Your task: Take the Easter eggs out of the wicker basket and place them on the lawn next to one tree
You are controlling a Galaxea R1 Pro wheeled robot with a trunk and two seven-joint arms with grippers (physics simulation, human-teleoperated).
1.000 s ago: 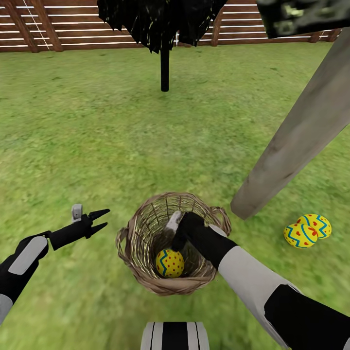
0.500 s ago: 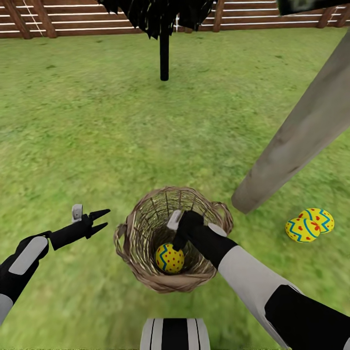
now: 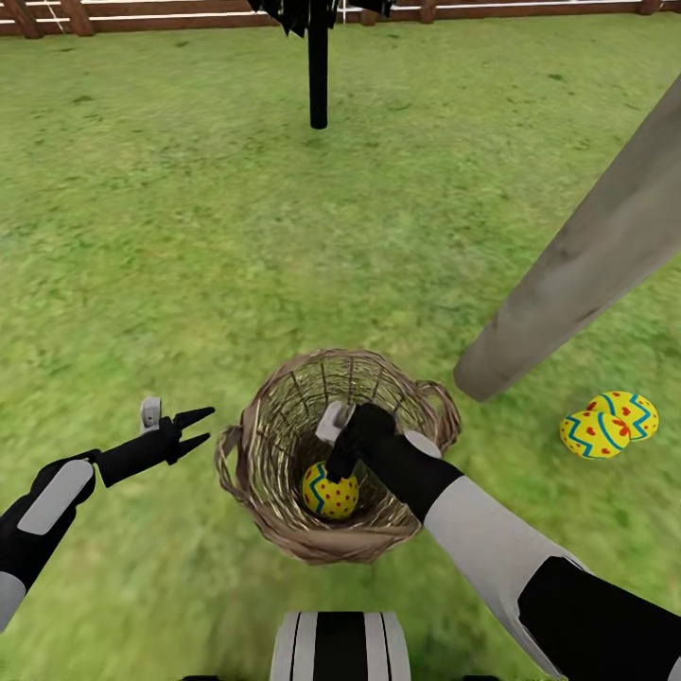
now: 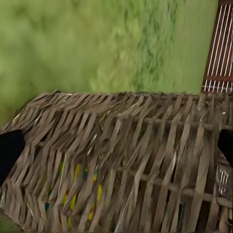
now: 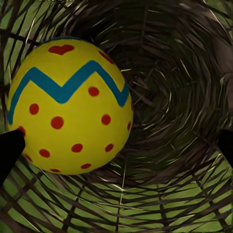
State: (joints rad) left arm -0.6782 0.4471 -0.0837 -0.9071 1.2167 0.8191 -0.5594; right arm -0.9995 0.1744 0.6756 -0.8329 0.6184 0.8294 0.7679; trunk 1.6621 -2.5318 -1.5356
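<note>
The wicker basket (image 3: 255, 473) stands on the lawn (image 3: 189, 236) just ahead of me. One yellow Easter egg (image 3: 330, 495) with a blue zigzag and red spots lies on its floor. My right gripper (image 3: 339, 465) reaches down inside the basket, open, just above that egg. In the right wrist view the egg (image 5: 68, 107) sits close, toward one fingertip (image 5: 9, 151), on the woven floor (image 5: 170, 111). Two more eggs (image 3: 594, 433) lie touching on the grass beside the foot of the pale tree trunk (image 3: 586, 255). My left gripper (image 3: 196, 430) hangs open left of the basket, facing its wall (image 4: 145, 160).
A dark tree with a thin black trunk (image 3: 318, 71) stands far ahead, and the brown slat fence (image 3: 142, 14) runs behind it. My own base (image 3: 336, 648) shows at the bottom edge. Open grass stretches to the left and ahead.
The head camera has tilted down, so the whole scene has slid up. My right gripper has sunk lower in the basket, closer to the egg. The left arm has stayed put.
</note>
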